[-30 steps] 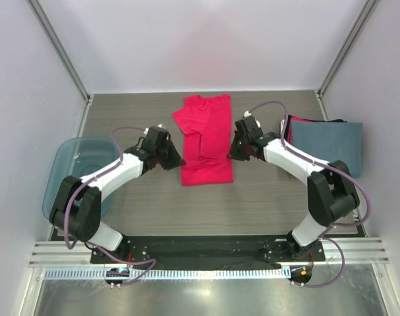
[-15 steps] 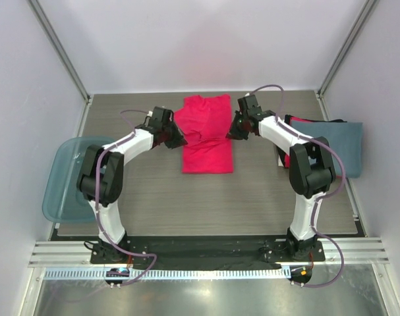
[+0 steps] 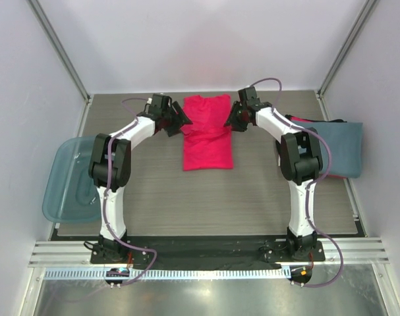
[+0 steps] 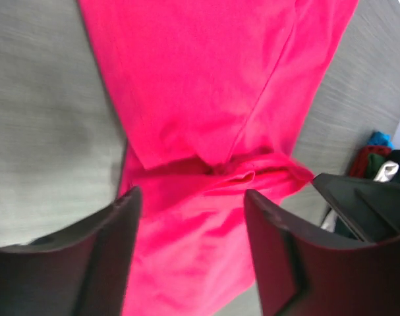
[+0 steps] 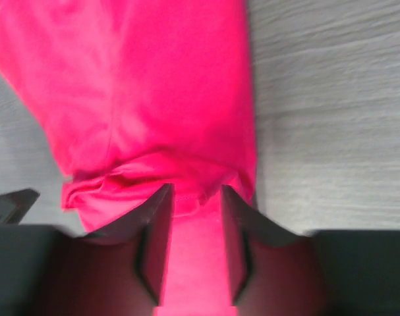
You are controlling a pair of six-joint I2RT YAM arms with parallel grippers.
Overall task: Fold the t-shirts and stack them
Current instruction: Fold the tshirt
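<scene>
The desk (image 3: 147,191) is grey wood-grain and carries everything. At its left edge sits a translucent blue bin (image 3: 61,197). The pink tee (image 3: 207,148) lies flat at the far middle of the desk, folded into a narrow upright strip, with a bunched ridge running across it about halfway along. At the right edge, well apart from it, lies the grey tee (image 3: 341,151), folded flat.

The left arm (image 3: 130,131) and the right arm (image 3: 279,125) both reach far forward and bend inward, meeting the pink tee from either side at its far half.

The left gripper (image 3: 180,120) is at the tee's left edge. From the left wrist, the gripper (image 4: 193,243) stands wide apart, its dark fingers (image 4: 107,257) spread over the pink cloth, with the ridge just beyond their tips. The cloth passes under the gap without being squeezed, so this gripper is released.

The right gripper (image 3: 231,120) is at the tee's right edge. From the right wrist, the gripper (image 5: 194,243) is nearly closed, and its fingers (image 5: 157,250) leave only a narrow slot. Pink cloth fills that slot, and the bunched ridge sits right at the fingertips. Whether the fingers pinch the cloth or only stand just above it, I cannot tell. Bare desk shows to the right of the tee in this view.
</scene>
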